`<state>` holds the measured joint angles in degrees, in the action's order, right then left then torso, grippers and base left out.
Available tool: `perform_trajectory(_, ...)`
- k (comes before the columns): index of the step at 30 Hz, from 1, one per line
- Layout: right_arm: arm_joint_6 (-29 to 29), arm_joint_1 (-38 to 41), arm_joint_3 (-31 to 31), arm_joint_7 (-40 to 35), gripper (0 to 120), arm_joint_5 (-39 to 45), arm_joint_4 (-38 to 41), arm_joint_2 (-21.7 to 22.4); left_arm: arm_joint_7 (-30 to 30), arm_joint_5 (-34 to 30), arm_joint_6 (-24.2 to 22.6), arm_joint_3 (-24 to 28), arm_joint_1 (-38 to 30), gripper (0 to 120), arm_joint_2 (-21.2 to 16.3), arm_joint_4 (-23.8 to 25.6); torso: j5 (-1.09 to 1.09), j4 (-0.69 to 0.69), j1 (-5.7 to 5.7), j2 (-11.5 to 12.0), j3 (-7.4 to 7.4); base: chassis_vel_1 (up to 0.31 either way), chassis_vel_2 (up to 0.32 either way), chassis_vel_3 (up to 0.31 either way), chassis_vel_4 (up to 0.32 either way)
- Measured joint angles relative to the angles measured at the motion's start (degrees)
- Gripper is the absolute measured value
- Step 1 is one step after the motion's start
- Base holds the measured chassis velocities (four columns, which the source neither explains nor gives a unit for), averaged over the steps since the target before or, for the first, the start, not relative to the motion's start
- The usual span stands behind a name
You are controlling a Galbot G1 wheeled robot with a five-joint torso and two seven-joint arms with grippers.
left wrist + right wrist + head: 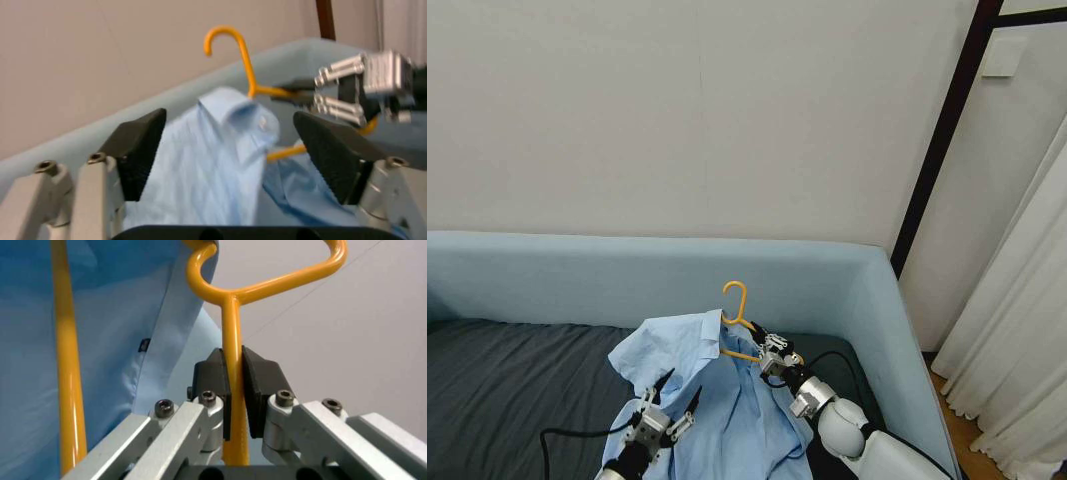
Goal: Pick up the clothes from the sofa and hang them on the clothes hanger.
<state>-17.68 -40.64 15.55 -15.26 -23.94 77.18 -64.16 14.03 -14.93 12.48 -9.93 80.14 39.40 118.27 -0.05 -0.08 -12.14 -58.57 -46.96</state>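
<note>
So here's where you're at: your right gripper (235, 385) has its pads pinched tight on a thin bar of the yellow hanger (735, 305), holding it up over the sofa (577, 275) with the hook pointing at the ceiling. The light blue shirt (717, 400) is draped off the hanger's left side. Its collar is bunched right up against the neck of the hook, and the rest spills down toward the dark seat cushion (507, 365). Your left gripper (665, 402) sits low, just in front of that cloth, fingers spread wide with nothing between them.

The bit that matters: from the left claw the shirt lies straight ahead, between it and the right gripper. The hanger's long axis runs roughly from one gripper to the other, sloping down toward the right one. So the left arm is the near one for any tugging on fabric, and the right is busy being the clamp.

I honestly can't tell whether the hanger's far shoulder is inside the shirt or just under the collar, since the cloth hides it. The end by the right gripper looks bare, so I'd call this half hung.
</note>
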Motion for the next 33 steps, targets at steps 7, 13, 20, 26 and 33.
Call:
perform_trajectory(7, -0.4, -1.2, -0.9, 0.0, 5, -0.7, 0.6, 0.4, -11.8, -17.0, 2.6, 2.3, -13.9, 99, -11.6, -2.3, -0.01, -0.03, 0.00, 0.0, 0.00, 0.000, 0.000, 0.000, 0.000)
perform_trajectory(13, -1.9, 0.8, 0.9, 0.0, 5, -2.6, -0.8, -0.9, -28.6, -30.2, 7.3, 3.5, -23.7, 100, -19.9, -9.8, -0.01, 0.00, -0.01, 0.0, 0.00, 0.000, 0.000, 0.000, 0.000)
perform_trajectory(20, -3.7, 2.6, 2.1, -0.6, 5, -4.6, -2.0, -2.8, -51.7, -39.6, 2.6, 12.1, -38.1, 97, -21.3, -21.8, -0.01, 0.00, 0.00, 0.0, 0.00, 0.000, 0.000, 0.000, 0.000)
perform_trajectory(26, -3.6, 2.1, 1.8, -0.6, 5, -4.1, -1.7, -2.0, -57.9, -39.7, 0.8, 22.5, -50.6, 96, -18.5, -29.1, 0.00, 0.00, -0.01, 0.0, -0.01, 0.000, 0.000, 0.000, 0.000)
perform_trajectory(33, -3.7, 1.6, 1.0, -0.5, 5, -4.2, -1.5, -1.3, -64.2, -38.3, -0.8, 39.6, -70.6, 100, -10.3, -41.6, 0.01, -0.03, -0.01, 0.0, -0.01, 0.000, 0.000, 0.000, 0.000)
